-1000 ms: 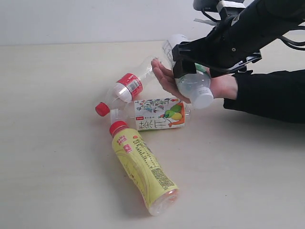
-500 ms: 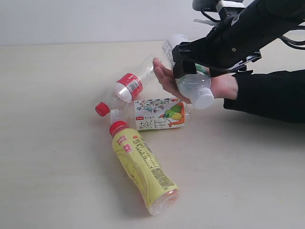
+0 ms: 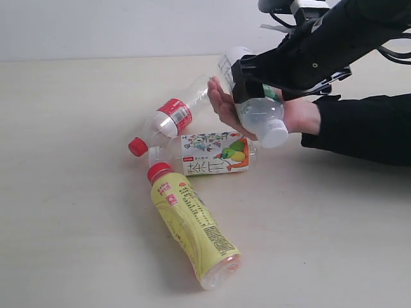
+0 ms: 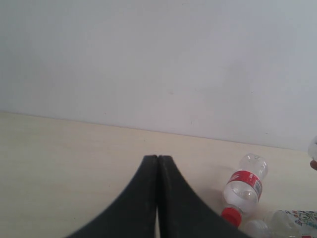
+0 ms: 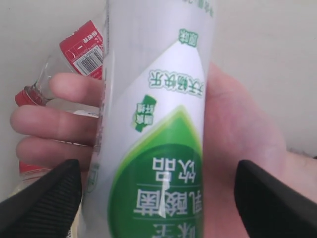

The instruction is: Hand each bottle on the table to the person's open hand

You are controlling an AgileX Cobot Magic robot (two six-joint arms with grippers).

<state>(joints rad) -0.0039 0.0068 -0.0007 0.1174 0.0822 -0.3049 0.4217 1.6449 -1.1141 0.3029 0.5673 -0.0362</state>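
Observation:
The clear bottle with a white cap point(image 3: 262, 117) and green-white label point(image 5: 158, 124) lies across the person's open hand point(image 3: 223, 106), whose fingers point(image 5: 54, 121) are stretched out. My right gripper point(image 3: 252, 90) straddles this bottle, open point(image 5: 158, 198), with a gap on each side. On the table point(image 3: 77, 160) lie the red-label bottle point(image 3: 172, 117), the illustrated-label bottle point(image 3: 212, 153) and the yellow bottle with a red cap point(image 3: 189, 224). My left gripper point(image 4: 157, 161) is shut and empty, out of the exterior view; the red-label bottle point(image 4: 242, 186) lies well beyond it.
The person's dark-sleeved forearm point(image 3: 366, 128) is held above the table at the right. My right arm point(image 3: 321, 51) reaches in above it. A pale wall point(image 3: 128, 25) stands behind the table's far edge.
The person's hand and the white-cap bottle have hardly moved, and neither has the right arm. The three bottles on the table have not moved.

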